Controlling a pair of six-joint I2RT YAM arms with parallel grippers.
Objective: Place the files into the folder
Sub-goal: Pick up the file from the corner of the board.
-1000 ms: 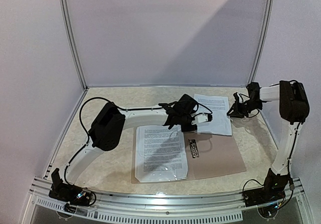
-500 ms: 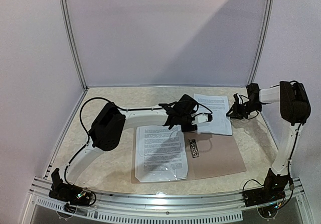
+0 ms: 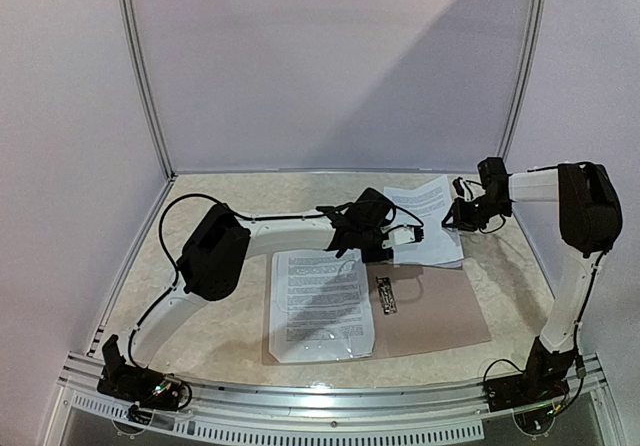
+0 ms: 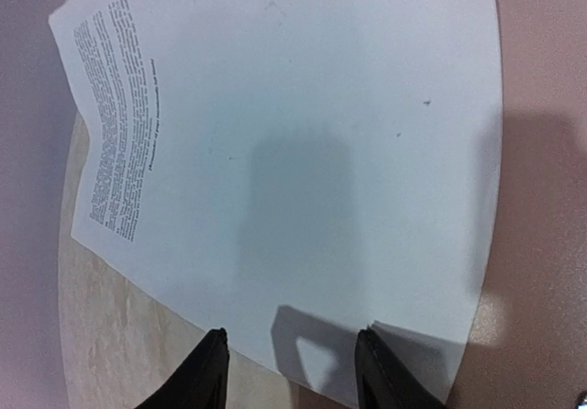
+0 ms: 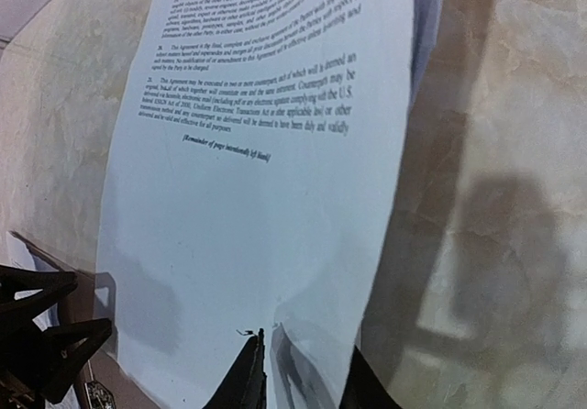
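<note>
**Now one sheet is pushed up at its edge, just off the folder**

Already the folder (image 3: pixel 440 316) lies open and flat on the tabletop (image 3: pixel 240 196). One filed sheet (image 3: pixel 318 301) lies on the folder's left half, and a small black clip (image 3: pixel 386 295) sits near its middle fold. The loose sheet (image 3: pixel 432 228) rests at the folder's far right corner, partly over the folder's far edge and partly on bare tabletop beyond it.

The right gripper (image 3: pixel 456 218) is nearly closed at that sheet's outer edge, away from the folder, and the pushed edge curls up off the surface. The left gripper (image 3: pixel 405 236) sits at the sheet's opposite edge, over the folder's far side. Its jaws stand about half apart with the paper lying flat between them, and it grips nothing that I can see.

The paper looks very light, thin and floppy, so it will likely sag and bow from any single hold. It should slide easily over the cardboard but could crease or tear if pinched hard or dragged against the clip. A hold at an edge or corner, helped by a second hold on the opposite edge, looks best for carrying it flat onto the folder's right half.
</note>
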